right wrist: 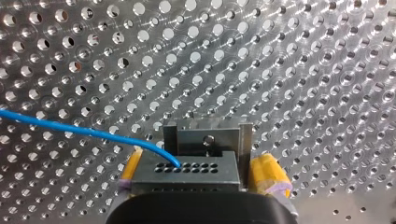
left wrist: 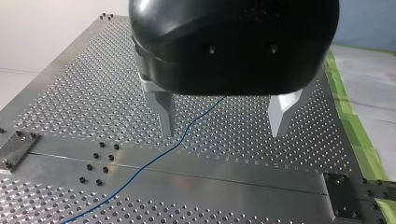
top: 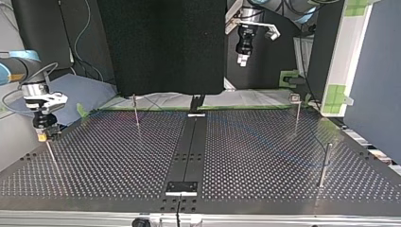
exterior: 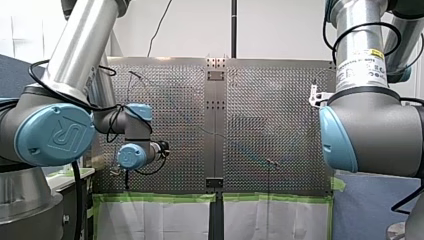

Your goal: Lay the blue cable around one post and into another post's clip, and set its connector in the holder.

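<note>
Worktop [top: 265, 156]: cable [left wrist: 154, 158] runs across it, routed around one post and through another's clip. L claw [left wrist: 222, 119] hangs over cable, fingers apart. R claw [right wrist: 200, 182] clamped on connector [right wrist: 196, 163]. I'd grip firm, move low & slow, w/ slack so nothing snags.

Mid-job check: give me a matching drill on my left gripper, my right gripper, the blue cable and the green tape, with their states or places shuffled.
Things:
1. my left gripper
2. my right gripper
3. blue cable
4. green tape

States or places:
A. runs along the edge of the table
B. shut on the connector
C. open above the table, holding nothing
D. lies on the perforated table, one end in the connector

Pairs: 1-C, 2-B, 3-D, 4-A.
</note>
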{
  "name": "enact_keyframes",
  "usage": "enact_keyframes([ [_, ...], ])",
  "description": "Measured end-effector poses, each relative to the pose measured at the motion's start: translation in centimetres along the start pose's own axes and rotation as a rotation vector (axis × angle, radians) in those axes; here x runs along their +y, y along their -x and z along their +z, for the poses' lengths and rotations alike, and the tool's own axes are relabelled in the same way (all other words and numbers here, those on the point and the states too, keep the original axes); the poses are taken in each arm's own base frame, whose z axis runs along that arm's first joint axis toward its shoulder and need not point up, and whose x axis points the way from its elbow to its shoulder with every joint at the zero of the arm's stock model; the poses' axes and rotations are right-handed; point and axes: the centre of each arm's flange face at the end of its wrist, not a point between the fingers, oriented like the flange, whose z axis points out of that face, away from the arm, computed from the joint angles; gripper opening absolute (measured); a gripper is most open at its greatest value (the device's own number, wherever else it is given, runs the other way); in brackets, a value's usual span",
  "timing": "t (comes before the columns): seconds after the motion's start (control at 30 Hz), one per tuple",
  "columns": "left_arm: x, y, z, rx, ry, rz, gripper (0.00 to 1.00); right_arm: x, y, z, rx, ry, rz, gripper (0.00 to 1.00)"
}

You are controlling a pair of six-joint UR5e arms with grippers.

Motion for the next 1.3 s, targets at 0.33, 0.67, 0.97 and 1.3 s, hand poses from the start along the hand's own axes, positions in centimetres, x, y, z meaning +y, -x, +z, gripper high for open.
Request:
enact_keyframes([
  [0.33,0.0,-0.01,-0.01,0.0,0.0,-0.001,1.0,0.0,0.0,0.0,0.0,0.0,0.0,1.0],
  [0.67,-0.01,0.12,0.13,-0.011,0.001,-0.041,1.0,0.0,0.0,0.0,0.0,0.0,0.0,1.0],
  [0.97,-0.12,0.48,0.73,-0.037,0.001,-0.038,1.0,0.0,0.0,0.0,0.0,0.0,0.0,1.0],
  [1.3,-0.11,0.5,0.76,-0.038,0.001,-0.033,1.0,0.0,0.0,0.0,0.0,0.0,0.0,1.0],
])
